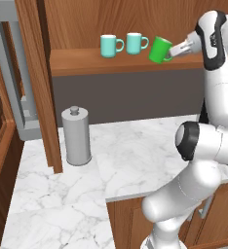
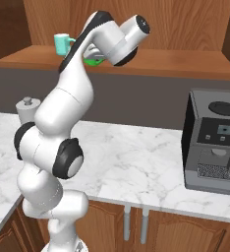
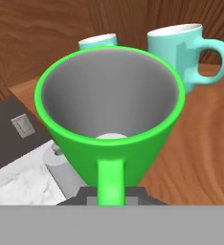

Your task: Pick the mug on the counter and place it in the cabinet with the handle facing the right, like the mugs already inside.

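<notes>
The green mug [image 1: 159,49] is held tilted above the cabinet [image 1: 125,62] shelf, gripped at its handle [image 3: 110,181] by the gripper [image 1: 173,50]; two teal mugs [image 1: 123,44] are stood just left of it; a grey canister [image 1: 76,136] is seen on the counter [image 1: 130,151] below the shelf.

The arm reaches up and forward, its gripper [image 1: 173,51] clamped and tilted sideways at shelf height.

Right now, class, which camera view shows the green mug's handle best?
The hand view: the handle faces the camera. The left base view shows the tilted mug with the gripper covering its handle; the right base view shows a green sliver.
</notes>
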{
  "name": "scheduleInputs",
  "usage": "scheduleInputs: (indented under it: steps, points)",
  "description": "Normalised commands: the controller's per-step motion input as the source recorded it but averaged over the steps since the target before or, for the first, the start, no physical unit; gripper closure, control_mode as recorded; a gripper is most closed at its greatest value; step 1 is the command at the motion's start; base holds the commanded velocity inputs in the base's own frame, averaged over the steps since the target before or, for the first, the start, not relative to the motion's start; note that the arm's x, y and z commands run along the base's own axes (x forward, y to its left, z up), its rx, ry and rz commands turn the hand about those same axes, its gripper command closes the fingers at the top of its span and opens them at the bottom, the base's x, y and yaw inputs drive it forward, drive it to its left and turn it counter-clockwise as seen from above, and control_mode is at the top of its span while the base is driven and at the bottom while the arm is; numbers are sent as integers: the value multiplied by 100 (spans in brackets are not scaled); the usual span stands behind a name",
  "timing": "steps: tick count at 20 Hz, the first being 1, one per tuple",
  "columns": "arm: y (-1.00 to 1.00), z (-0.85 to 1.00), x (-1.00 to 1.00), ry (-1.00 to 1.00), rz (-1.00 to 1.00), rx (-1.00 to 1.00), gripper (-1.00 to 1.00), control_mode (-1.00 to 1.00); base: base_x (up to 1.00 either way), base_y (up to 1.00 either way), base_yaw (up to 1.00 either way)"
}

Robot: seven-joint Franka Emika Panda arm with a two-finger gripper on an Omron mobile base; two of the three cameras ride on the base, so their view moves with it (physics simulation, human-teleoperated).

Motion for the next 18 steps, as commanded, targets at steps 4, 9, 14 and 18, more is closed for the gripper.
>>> scheduleInputs:
  steps: [4,9,14,18]
  points:
    - [-2,0,17,0,3,-4,100,-100,0,0,0]
    - [-3,0,22,0,3,-4,100,-100,0,0,0]
    - [-3,-1,25,0,3,-2,100,-100,0,0,0]
    - [-9,0,31,0,4,0,100,-100,0,0,0]
